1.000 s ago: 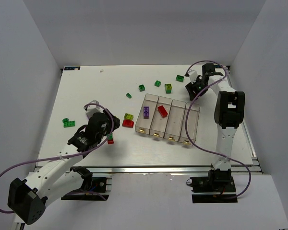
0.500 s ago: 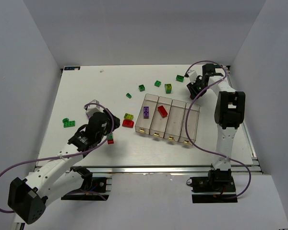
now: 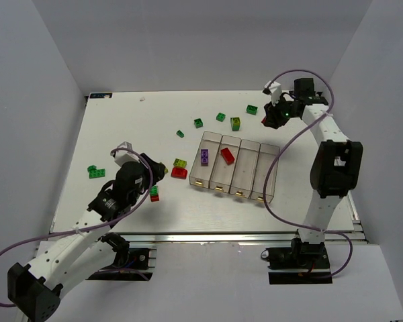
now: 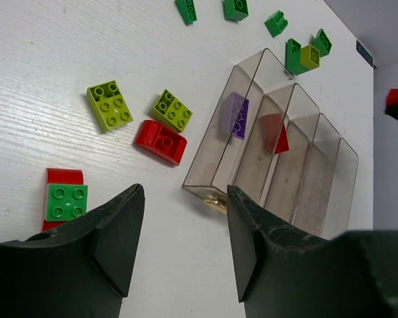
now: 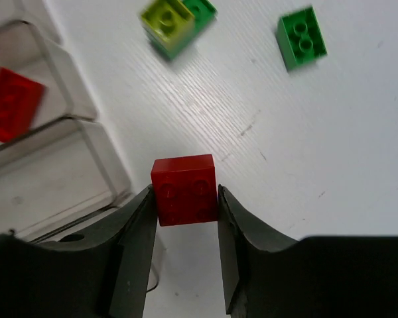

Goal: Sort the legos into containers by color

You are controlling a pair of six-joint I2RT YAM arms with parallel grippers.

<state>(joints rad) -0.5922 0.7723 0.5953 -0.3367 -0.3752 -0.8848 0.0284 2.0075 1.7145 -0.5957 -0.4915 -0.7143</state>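
From above, the right pincer [image 3: 274, 117] is over the far right part of the bench [image 3: 121, 127]. It is squeezing the held red brick [image 3: 264, 121]. The four clear bins [image 3: 269, 176] sit side by side in the middle. The leftmost bin has a purple brick [image 3: 205, 157] in it. The next bin has the sorted red brick [image 3: 227, 155]. The two bins on the right have nothing in them. The left pincer [image 3: 158, 172] is on the near left, close to a loose red brick [image 3: 179, 172].

The left wrist camera shows the left pincer [image 4: 182, 245] released, its jaws apart with only bench and a bin corner between them. A green-on-red pair [image 4: 65, 202] lies just left of it. Two yellow-green bricks [image 4: 109, 106] lie farther off, beside the loose red brick [image 4: 160, 141].

The right wrist camera shows the held red brick [image 5: 184, 189] pinched tight between both jaws, next to a bin wall [image 5: 86, 126]. A green brick [image 5: 302, 38] lies on the bench beyond it.
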